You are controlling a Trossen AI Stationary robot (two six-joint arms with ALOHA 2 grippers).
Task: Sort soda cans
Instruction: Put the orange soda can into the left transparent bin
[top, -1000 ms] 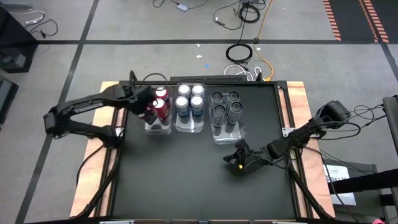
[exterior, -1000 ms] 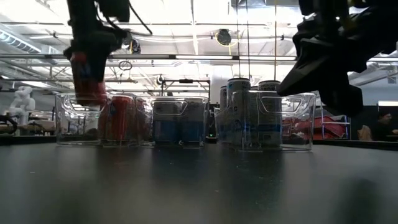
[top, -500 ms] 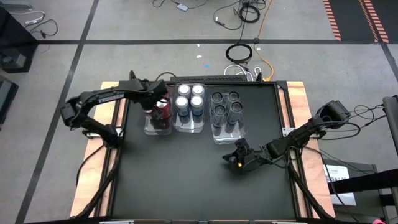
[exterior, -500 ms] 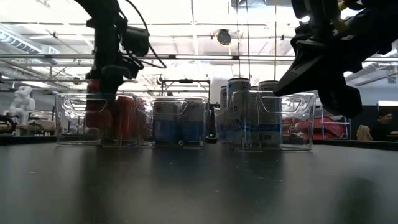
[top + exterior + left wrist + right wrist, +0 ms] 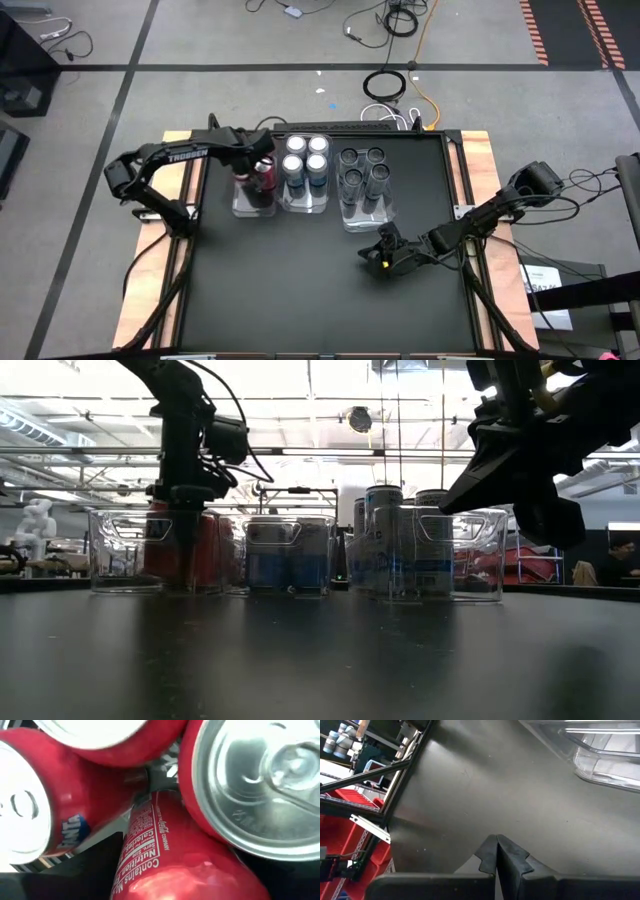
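**Sam:** Biggest thing first?

**Kit:** Flat black table top (image 5: 300, 300). Two dark arms over it. Left one reaching to the far left part. Right one waiting low over the near right part.

**Sam:** Next biggest?

**Kit:** Three clear plastic trays in a row at the far side: left tray (image 5: 243, 207), middle tray (image 5: 305, 206), right tray (image 5: 362, 222).

**Sam:** And inside them?

**Kit:** Small round soda cans with shiny tops. Red cans (image 5: 265, 172) in the left tray. Blue-and-silver cans (image 5: 306, 158) in the middle tray. Dark grey cans (image 5: 363, 168) in the right tray. All standing up and packed close.

**Sam:** Where to find the left gripper (image 5: 250, 166)?

**Kit:** Right above the left tray, pointing down into it. Closed around one held red can (image 5: 165, 865), so standing fairly wide. From table height, down between the tray walls with that can. Cannot tell whether touching the tray floor.

**Sam:** How near the other reds?

**Kit:** Very near. Three more red cans crowding round the held one in the left wrist view, with one shiny top (image 5: 260, 780) just beside it.

**Sam:** And the right gripper (image 5: 380, 258)?

**Kit:** Squeezed tight, fingers (image 5: 487, 855) touching, nothing between them. Well apart from every can. Nearest to the right tray, a little in front of it.
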